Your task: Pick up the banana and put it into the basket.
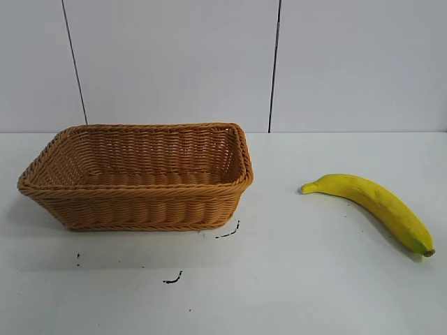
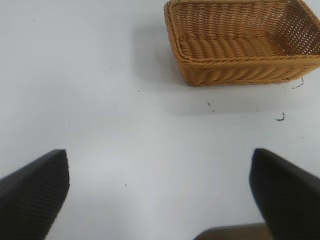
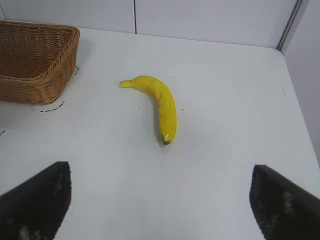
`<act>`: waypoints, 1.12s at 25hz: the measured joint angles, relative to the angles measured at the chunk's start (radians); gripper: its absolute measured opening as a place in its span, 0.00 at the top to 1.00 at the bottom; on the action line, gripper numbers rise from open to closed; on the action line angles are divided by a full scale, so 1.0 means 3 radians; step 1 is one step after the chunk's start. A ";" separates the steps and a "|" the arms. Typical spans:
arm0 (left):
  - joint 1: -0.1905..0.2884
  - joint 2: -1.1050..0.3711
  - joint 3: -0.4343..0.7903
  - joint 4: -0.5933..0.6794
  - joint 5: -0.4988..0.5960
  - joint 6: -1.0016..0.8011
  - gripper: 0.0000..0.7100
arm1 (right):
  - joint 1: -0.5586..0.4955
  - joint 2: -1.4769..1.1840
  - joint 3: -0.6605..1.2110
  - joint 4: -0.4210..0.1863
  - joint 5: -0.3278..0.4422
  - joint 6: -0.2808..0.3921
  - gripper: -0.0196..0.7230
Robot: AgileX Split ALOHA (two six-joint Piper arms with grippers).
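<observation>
Right of the empty basket [image 1: 140, 178] the banana [image 1: 374, 206] lies untouched on the table [image 1: 300, 279], both the right gripper [image 3: 160, 200] and the left gripper [image 2: 160, 195] spread wide, ready to reach.

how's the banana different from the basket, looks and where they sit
The banana is smooth, bright yellow and curved; the basket is woven tan-brown wicker with a rectangular, open top. The banana is slim and much smaller than the basket. In the exterior view the banana lies at the right, the basket at the left, apart. Both rest on the white table, untouched by either gripper.
</observation>
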 joint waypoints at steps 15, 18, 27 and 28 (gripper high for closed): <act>0.0000 0.0000 0.0000 0.0000 0.0000 0.0000 0.02 | 0.0000 0.0559 -0.0231 0.0000 0.0011 0.0117 0.04; 0.0000 0.0000 0.0000 0.0000 0.0000 0.0000 0.02 | 0.0000 0.1349 -0.0671 -0.0019 0.0001 0.0139 0.04; 0.0000 0.0000 0.0000 0.0000 0.0000 0.0000 0.02 | 0.0000 0.3275 -0.1622 -0.0046 -0.0009 0.0022 0.04; 0.0000 0.0000 0.0000 0.0000 0.0000 0.0000 0.02 | 0.0000 0.3500 -0.1725 -0.0046 -0.0009 -0.0016 0.04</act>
